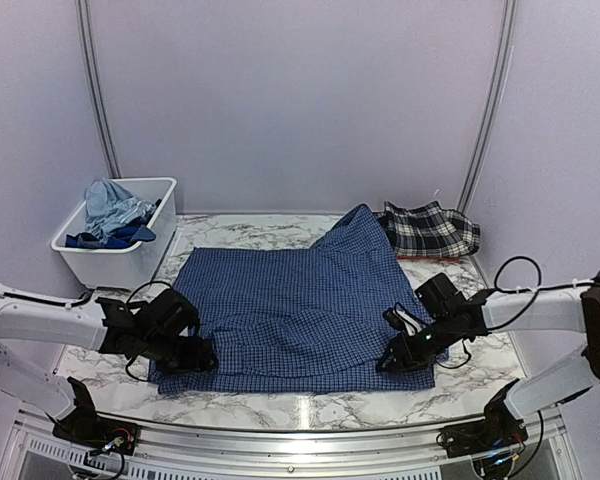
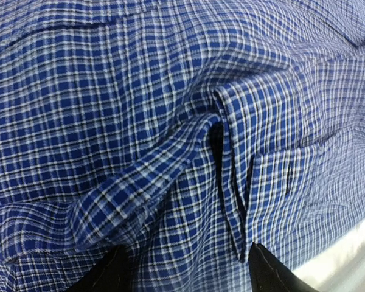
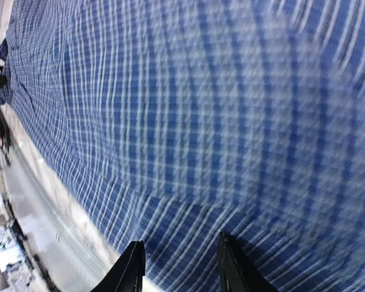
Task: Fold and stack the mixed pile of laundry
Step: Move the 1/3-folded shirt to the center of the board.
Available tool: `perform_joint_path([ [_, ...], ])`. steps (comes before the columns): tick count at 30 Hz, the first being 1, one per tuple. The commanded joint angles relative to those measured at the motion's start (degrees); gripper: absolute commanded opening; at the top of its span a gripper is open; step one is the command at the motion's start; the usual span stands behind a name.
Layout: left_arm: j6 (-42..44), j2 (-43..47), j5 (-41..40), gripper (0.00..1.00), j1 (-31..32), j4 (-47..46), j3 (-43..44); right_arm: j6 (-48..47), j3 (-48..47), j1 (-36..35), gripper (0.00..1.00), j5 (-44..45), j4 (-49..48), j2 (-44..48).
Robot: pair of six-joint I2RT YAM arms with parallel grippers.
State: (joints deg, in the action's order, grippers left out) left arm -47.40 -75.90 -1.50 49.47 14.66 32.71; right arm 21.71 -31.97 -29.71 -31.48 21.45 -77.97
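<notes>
A shirt lies spread across the middle of the bench, its far right corner reaching back towards a second garment that lies bunched at the back right, just beside that corner. At the back left, apart from the shirt, stands a bin with a heap of clothes in it. The left gripper sits on the shirt's near left corner and the right gripper on its near right corner, with the arm bases in front of both.
</notes>
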Motion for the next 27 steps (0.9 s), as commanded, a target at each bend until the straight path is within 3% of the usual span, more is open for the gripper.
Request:
perform_joint_path([
  [1, -9.4, 9.2, 3.9, 0.71, 4.2, 10.3, -2.9, 5.0, -0.3, -2.4, 0.43, -1.0, 11.0, 9.3],
  [4, -3.8, 12.2, -3.4, 0.84, 3.9, 15.4, 4.4, 2.1, -5.0, 2.5, 0.49, 2.7, 12.7, 11.2],
  [7, 2.7, 6.9, -6.9, 0.98, 0.7, 18.1, 12.7, -1.3, -9.3, 6.1, 0.48, 3.6, 11.3, 5.2],
  [11, 7.6, -1.0, -6.4, 0.99, -2.7, 16.9, 18.5, -4.4, -15.2, 6.1, 0.45, 3.3, 9.4, -3.9],
  [16, 10.5, -8.1, -3.8, 0.99, -6.1, 13.6, 19.7, -4.6, -18.0, 6.1, 0.44, 0.8, 5.0, -11.8],
  [21, 10.5, -10.3, -2.9, 0.99, -7.4, 12.8, 15.7, -4.6, -13.8, 6.1, 0.44, -1.1, 2.8, -14.4],
  [27, 8.9, -9.6, -0.1, 0.98, -7.4, 11.4, 7.5, -1.9, -4.1, 5.3, 0.43, -2.3, 1.2, -10.7],
])
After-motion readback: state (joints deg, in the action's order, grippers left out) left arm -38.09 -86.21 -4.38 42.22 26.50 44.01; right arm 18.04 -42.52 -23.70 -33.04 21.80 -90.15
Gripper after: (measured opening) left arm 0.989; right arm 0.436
